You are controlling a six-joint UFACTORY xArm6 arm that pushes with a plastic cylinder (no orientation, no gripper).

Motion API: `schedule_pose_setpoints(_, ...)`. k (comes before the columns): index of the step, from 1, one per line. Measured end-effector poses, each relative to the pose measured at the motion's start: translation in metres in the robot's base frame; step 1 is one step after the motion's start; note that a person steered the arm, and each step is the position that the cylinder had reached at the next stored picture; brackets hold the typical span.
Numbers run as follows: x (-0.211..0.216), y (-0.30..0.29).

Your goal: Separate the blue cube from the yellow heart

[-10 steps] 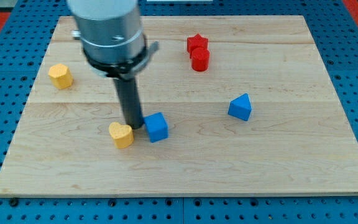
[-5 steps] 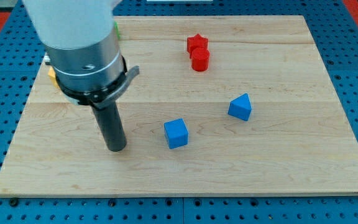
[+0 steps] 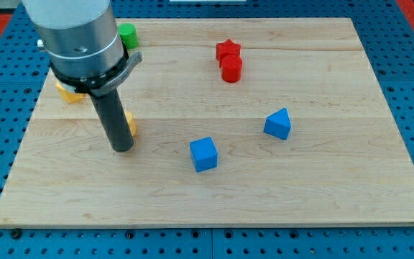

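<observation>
The blue cube (image 3: 204,154) sits on the wooden board (image 3: 322,173) near the middle, toward the view's bottom. The yellow heart (image 3: 130,123) is mostly hidden behind my rod; only a sliver of it shows at the rod's right side. My tip (image 3: 121,147) rests on the board at the heart's lower left, well to the left of the blue cube. A clear gap lies between the cube and the heart.
A blue triangular block (image 3: 278,124) lies right of the cube. A red star (image 3: 228,50) and a red cylinder (image 3: 231,69) stand at the top centre. A yellow block (image 3: 67,92) and a green block (image 3: 127,34) peek out behind the arm at upper left.
The blue cube slid right and away from the heart, then stayed still. My tip moved left, then up toward the view's top, and the heart now shows beside the rod.
</observation>
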State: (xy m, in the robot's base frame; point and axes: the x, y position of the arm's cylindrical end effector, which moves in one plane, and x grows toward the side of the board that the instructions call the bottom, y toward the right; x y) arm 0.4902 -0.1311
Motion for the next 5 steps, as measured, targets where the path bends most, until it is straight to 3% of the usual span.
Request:
schedule_pose_setpoints(1,-0.017,0.021)
schedule_pose_setpoints(2,0.015,-0.027)
schedule_pose_setpoints(3,0.005,-0.094)
schedule_pose_setpoints(5,-0.083,-0.114)
